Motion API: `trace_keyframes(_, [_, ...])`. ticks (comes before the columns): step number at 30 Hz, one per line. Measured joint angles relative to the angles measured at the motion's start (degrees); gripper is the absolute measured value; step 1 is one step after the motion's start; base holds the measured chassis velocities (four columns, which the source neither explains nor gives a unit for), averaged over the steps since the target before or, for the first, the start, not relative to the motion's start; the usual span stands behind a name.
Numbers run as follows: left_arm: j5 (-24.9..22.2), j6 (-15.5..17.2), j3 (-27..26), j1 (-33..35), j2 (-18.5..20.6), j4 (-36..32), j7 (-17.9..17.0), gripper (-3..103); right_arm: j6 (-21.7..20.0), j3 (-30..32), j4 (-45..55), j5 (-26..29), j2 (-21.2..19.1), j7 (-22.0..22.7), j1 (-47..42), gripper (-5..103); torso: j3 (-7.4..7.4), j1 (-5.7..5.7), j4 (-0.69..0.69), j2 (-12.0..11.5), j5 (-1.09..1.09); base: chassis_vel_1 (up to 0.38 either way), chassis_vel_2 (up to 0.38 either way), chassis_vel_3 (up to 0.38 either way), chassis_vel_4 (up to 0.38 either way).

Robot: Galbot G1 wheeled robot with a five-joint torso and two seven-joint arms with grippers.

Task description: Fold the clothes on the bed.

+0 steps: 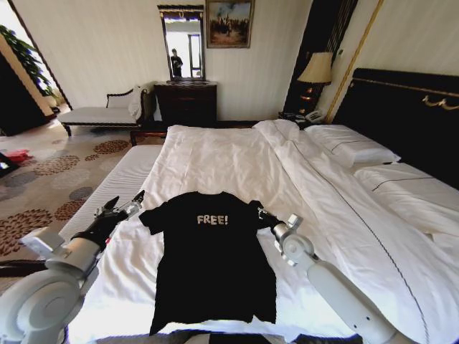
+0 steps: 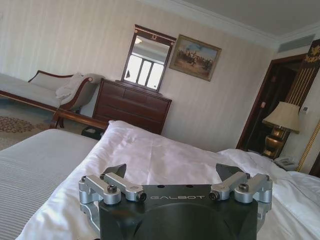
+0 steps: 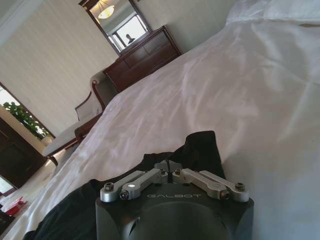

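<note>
The clothes, a black T-shirt (image 1: 211, 265) with white "FREE!" lettering, lie spread flat, chest up, on the white duvet of the bed (image 1: 229, 154) near its foot. My right gripper (image 1: 261, 214) sits at the shirt's right sleeve. In the right wrist view that gripper (image 3: 168, 167) is shut, with the bunched black sleeve (image 3: 202, 150) at its fingertips. My left gripper (image 1: 135, 203) hovers just beside the left sleeve, a little apart from it. Seen from the left wrist, it (image 2: 172, 172) stands open over bare duvet with nothing between its fingers.
White pillows (image 1: 358, 150) lie against the dark headboard (image 1: 409, 107) at the right. The bed's left edge shows a striped sheet (image 1: 107, 186) above patterned carpet. A dark dresser (image 1: 186, 100) with a mirror, a pale chaise (image 1: 100, 115) and a lamp (image 1: 316, 69) line the far wall.
</note>
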Motion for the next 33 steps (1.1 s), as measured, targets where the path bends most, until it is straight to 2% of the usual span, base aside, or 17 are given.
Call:
trace_keyframes(8, [0.14, -0.09, -0.23, -0.23, 0.36, 0.0, -0.06, 100, 1.86, -3.55, -2.09, -0.44, 2.1, -2.42, 2.51, 0, 0.0, 0.0, 0.01, 0.0, 0.0, 0.0, 0.0, 0.0, 0.0])
trace_keyframes(15, [0.52, -0.13, 0.75, -0.95, 0.1, 0.5, -0.09, 100, 3.84, -7.81, -4.26, -3.88, 3.04, -4.35, 2.37, 0, 0.0, 0.0, -0.01, 0.0, 0.01, 0.0, 0.0, 0.0, 0.0])
trace_keyframes(28, [1.38, -0.33, 1.43, -0.95, -0.23, 1.08, -0.11, 100, 5.16, -8.9, -6.81, -7.37, 4.32, -6.16, 2.54, -1, 0.0, 0.0, 0.0, -0.01, 0.0, 0.0, 0.0, 0.0, 0.0])
trace_keyframes(29, [1.42, -0.34, 1.51, -0.97, -0.3, 1.1, -0.11, 100, 5.35, -8.78, -6.57, -7.45, 4.26, -6.38, 2.34, 9, 0.0, 0.0, 0.0, -0.01, 0.01, 0.0, 0.0, 0.0, 0.0])
trace_keyframes(30, [1.42, -0.34, 1.51, -0.97, -0.3, 1.1, -0.11, 100, 5.35, -8.78, -6.57, -7.45, 4.26, -6.38, 2.34, 9, 0.0, 0.0, 0.0, -0.01, 0.01, 0.0, 0.0, 0.0, 0.0])
trace_keyframes(32, [1.66, -0.35, 1.74, -1.01, -0.5, 1.21, -0.11, 100, 5.76, -8.1, -5.33, -7.26, 3.78, -6.9, 1.63, 21, 0.0, 0.0, 0.0, -0.01, 0.01, 0.0, 0.0, 0.0, 0.0])
trace_keyframes(33, [1.66, -0.35, 1.74, -1.01, -0.5, 1.21, -0.11, 100, 5.76, -8.1, -5.33, -7.26, 3.78, -6.9, 1.63, 21, 0.0, 0.0, 0.0, -0.01, 0.01, 0.0, 0.0, 0.0, 0.0])
